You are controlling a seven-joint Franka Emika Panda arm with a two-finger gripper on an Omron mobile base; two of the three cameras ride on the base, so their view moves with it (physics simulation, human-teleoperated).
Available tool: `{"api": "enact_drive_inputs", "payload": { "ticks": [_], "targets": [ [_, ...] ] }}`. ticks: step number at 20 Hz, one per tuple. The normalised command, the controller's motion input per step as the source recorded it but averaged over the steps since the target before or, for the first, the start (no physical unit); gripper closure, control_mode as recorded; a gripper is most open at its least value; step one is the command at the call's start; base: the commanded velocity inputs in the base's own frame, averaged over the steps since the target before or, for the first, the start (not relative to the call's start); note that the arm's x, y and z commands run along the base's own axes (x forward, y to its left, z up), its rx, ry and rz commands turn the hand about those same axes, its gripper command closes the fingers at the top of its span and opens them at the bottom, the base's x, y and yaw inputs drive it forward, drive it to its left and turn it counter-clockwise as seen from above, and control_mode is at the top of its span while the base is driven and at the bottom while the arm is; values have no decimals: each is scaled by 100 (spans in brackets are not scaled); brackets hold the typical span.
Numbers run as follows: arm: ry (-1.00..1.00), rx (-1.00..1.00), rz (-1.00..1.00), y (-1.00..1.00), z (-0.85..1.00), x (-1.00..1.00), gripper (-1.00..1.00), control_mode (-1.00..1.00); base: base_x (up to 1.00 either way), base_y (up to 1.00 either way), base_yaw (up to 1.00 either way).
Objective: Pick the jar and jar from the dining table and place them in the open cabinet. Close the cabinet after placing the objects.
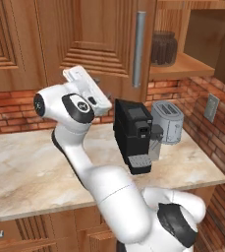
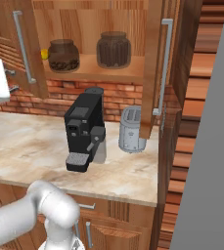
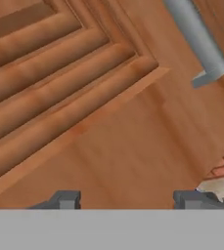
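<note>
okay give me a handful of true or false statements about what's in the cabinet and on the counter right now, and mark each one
1. Both jars, the bean jar and the stick jar, stand on the cabinet shelf. True.
2. The jars are stacked one on the other. False: they stand side by side, apart.
3. A black coffee machine stands on the counter below the shelf. True.
4. The toaster is inside the cabinet. False: it stands on the counter beside the coffee machine.
5. The cabinet is shut. False: both doors are open.
6. The gripper faces a wooden door panel with nothing between its fingertips. True.
</note>
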Motion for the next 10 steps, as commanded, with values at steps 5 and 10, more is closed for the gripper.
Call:
{"api": "enact_drive_inputs", "payload": {
  "ticks": [5, 10],
  "targets": [
    [0, 14, 45, -67, -18, 66, -100, -100, 0, 0, 0],
    [0, 12, 45, -63, -19, 58, -100, -100, 0, 0, 0]
  ]
}}
